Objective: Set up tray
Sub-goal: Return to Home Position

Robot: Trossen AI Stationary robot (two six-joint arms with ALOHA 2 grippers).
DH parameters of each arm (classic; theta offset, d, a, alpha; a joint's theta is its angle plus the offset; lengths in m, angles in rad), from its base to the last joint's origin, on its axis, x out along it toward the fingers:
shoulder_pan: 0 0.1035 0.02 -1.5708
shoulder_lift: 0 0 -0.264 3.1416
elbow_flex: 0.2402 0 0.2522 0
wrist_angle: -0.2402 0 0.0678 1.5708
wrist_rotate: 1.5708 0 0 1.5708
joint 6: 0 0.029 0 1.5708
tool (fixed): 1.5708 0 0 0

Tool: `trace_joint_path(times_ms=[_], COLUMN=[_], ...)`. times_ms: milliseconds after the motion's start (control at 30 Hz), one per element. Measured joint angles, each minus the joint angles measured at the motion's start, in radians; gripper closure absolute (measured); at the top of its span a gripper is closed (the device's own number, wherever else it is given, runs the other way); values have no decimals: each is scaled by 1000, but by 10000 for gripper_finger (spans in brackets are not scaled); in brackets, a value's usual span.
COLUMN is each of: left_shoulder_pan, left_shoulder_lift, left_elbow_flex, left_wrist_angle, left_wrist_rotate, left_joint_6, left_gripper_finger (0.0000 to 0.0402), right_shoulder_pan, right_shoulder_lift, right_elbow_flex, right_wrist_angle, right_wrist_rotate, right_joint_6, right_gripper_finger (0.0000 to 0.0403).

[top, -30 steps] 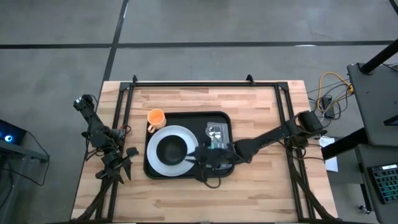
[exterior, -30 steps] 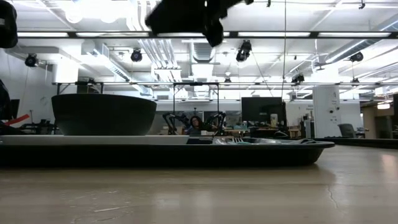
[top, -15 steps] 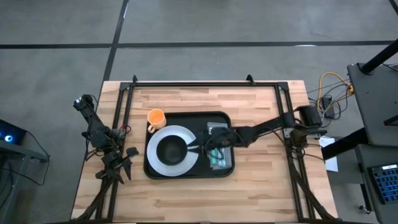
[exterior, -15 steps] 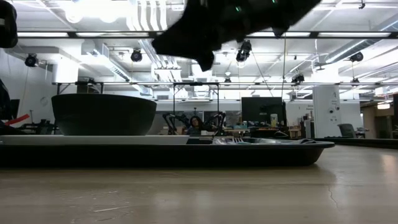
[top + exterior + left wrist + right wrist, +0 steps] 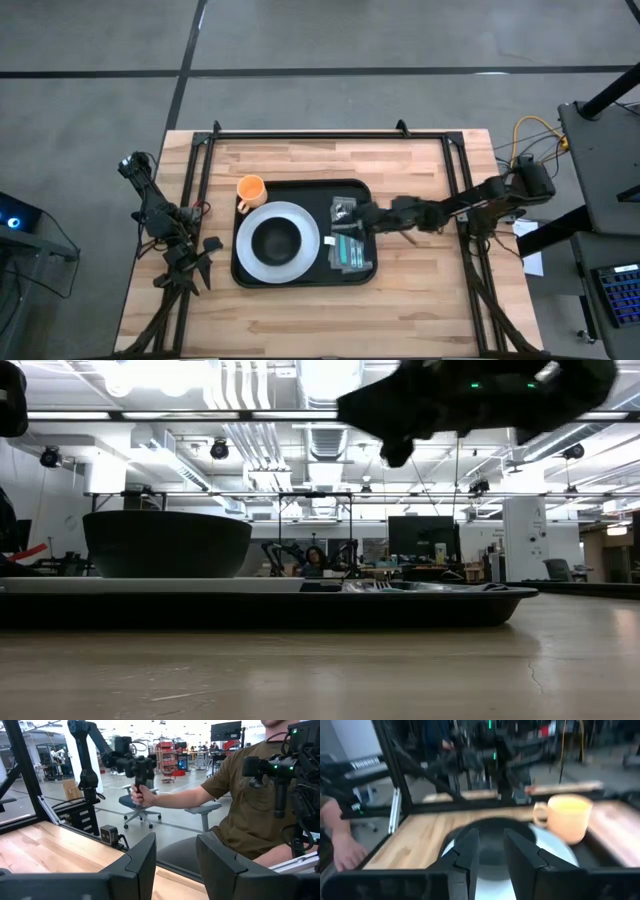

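Observation:
The black tray (image 5: 300, 190) lies in the middle of the table and shows edge-on in the low view (image 5: 300, 605). On its left part lies a white plate (image 5: 255, 262) with a black bowl (image 5: 277, 240) standing in it. On its right part lies silver cutlery (image 5: 345, 210) with teal handles in a grey holder (image 5: 350, 250). An orange mug (image 5: 250, 188) stands in the tray's far left corner. My right gripper (image 5: 360, 215) hangs open and empty above the tray's right part. My left gripper (image 5: 200, 255) is open and empty at the table's left edge.
Black frame rails run along the table's far, left and right sides (image 5: 330, 135). A person (image 5: 240, 795) sits beyond the table's edge, holding a handle. Bare wood shows along the table's near edge (image 5: 320, 320).
My right gripper has drawn back from over the tray's near side, beside the plate, toward the table's far and right edges, staying above the tray. The cutlery's teal handles, which it covered, now show on the tray.

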Motion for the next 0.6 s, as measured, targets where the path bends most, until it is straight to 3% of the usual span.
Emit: trace_joint_path(times_ms=[200,400,600], left_shoulder_pan=[0,0,0], left_shoulder_lift=[0,0,0], left_elbow_flex=[0,0,0], left_wrist_angle=[0,0,0], left_wrist_rotate=[0,0,0], left_joint_6=[0,0,0], left_gripper_finger=[281,281,281], right_shoulder_pan=[0,-13,-32], right_shoulder_lift=[-90,-230,-460], right_elbow_flex=[-176,-300,-472], right_wrist_angle=[209,207,203], right_wrist_rotate=[0,0,4], right_joint_6=[-75,-106,-125], right_gripper_finger=[317,324,335])
